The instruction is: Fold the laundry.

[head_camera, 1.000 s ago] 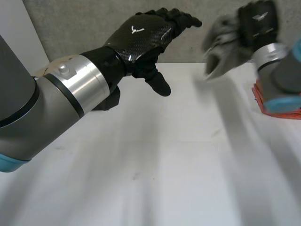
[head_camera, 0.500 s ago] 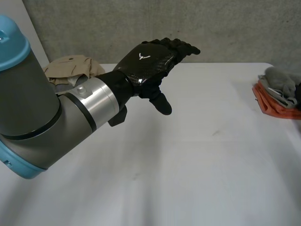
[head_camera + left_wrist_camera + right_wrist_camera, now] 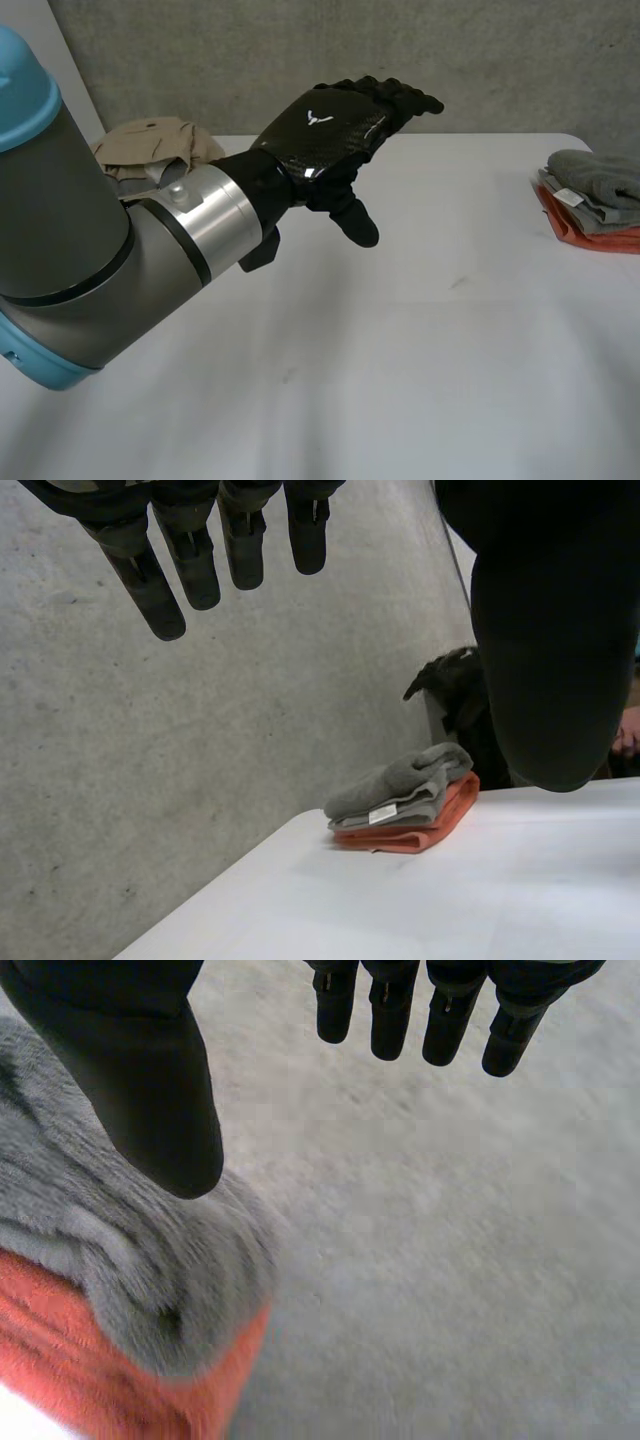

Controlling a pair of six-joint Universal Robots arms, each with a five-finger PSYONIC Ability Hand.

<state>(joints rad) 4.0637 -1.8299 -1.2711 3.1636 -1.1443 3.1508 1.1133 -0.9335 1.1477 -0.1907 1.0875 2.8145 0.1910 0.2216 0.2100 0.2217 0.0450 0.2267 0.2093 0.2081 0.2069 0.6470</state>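
Observation:
A folded grey cloth [image 3: 597, 180] lies on a folded orange cloth [image 3: 590, 228] at the table's right edge. The left wrist view has the same grey cloth [image 3: 400, 785] on the orange cloth [image 3: 420, 828], well beyond the fingertips. My left hand [image 3: 330, 128] hovers above the back middle of the table, open, fingers straight, holding nothing. My right hand [image 3: 150, 1070] is open to the right of the grey cloth [image 3: 110, 1260], thumb and straight fingers clear of it, with the orange cloth [image 3: 90, 1360] underneath.
A crumpled beige pile of laundry [image 3: 150, 145] lies at the back left, partly behind my left arm. A grey wall [image 3: 480, 60] stands behind the white table [image 3: 400, 380]. A dark shape [image 3: 455, 690] sits beyond the folded stack.
My right hand carried the grey cloth to the right, set it on the orange cloth and opened, leaving the head view. My left hand drifted slightly right.

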